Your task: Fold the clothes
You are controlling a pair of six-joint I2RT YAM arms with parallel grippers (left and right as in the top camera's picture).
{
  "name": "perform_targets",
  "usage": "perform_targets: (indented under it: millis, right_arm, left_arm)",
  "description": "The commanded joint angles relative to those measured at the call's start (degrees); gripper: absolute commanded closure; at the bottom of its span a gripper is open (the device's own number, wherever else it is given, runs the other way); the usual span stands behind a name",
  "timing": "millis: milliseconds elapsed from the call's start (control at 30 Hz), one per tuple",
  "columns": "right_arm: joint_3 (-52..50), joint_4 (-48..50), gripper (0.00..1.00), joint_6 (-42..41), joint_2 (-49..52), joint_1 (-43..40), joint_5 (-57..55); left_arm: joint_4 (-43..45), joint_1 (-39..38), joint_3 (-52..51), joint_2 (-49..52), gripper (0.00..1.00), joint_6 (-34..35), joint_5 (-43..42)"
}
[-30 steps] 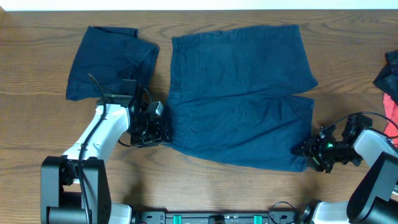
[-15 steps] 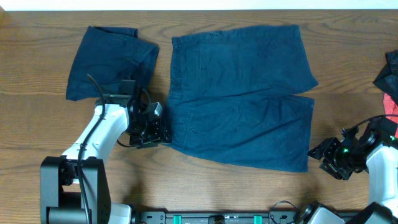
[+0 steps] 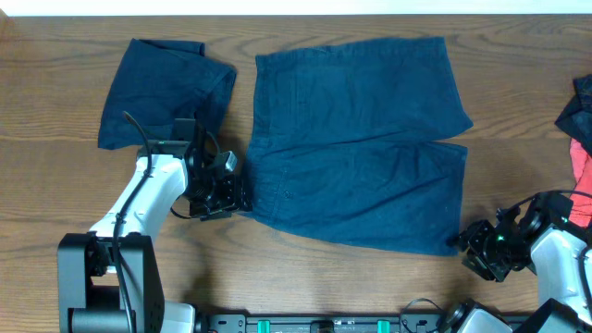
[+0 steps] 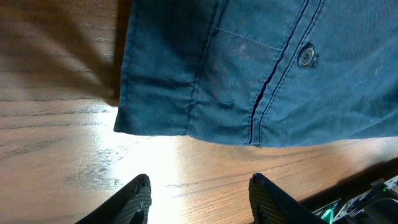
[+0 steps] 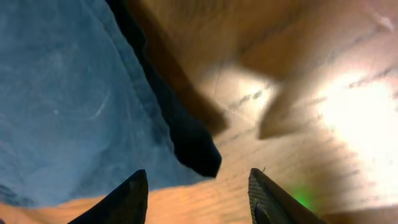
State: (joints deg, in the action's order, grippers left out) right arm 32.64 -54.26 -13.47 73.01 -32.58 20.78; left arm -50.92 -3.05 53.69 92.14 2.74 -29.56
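Dark navy shorts (image 3: 356, 139) lie spread flat on the wooden table, waistband to the left, legs to the right. The left wrist view shows the waistband corner (image 4: 186, 106) and a small button (image 4: 305, 56). My left gripper (image 3: 233, 196) is open and empty, just left of the waistband's near corner. My right gripper (image 3: 470, 248) is open and empty, just off the near leg's hem corner (image 5: 199, 155). A folded navy garment (image 3: 162, 91) lies at the back left.
A dark garment (image 3: 578, 111) and a coral-red piece (image 3: 584, 165) lie at the right edge. The arm bases stand along the near edge of the table (image 3: 55, 185).
My right gripper has let go of the near leg's hem, pulled right, then come back toward the corner. The left gripper has stayed in place at the waistband.
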Motion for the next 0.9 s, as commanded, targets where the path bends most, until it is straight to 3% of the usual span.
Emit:
perform_targets:
  millis: [0,333,800,867]
  right_arm:
    - [-1.9,2.3,0.5,-1.9,-0.2,-0.4,0.0]
    - [-8.0,9.4,0.49,-5.2,-0.1,-0.4,0.7]
    - [-7.4,9.7,0.99,-4.6,-0.2,-0.4,0.7]
    - [-6.6,9.4,0.99,-4.0,-0.2,-0.4,0.8]
  left_arm:
    - [-0.3,0.3,0.4,-0.1,0.47,-0.2,0.7]
    - [-0.5,0.3,0.4,-0.1,0.47,-0.1,0.7]
    - [-0.7,0.3,0.4,-0.1,0.47,-0.6,0.7]
    - [-0.7,0.3,0.4,-0.1,0.47,-0.6,0.7]
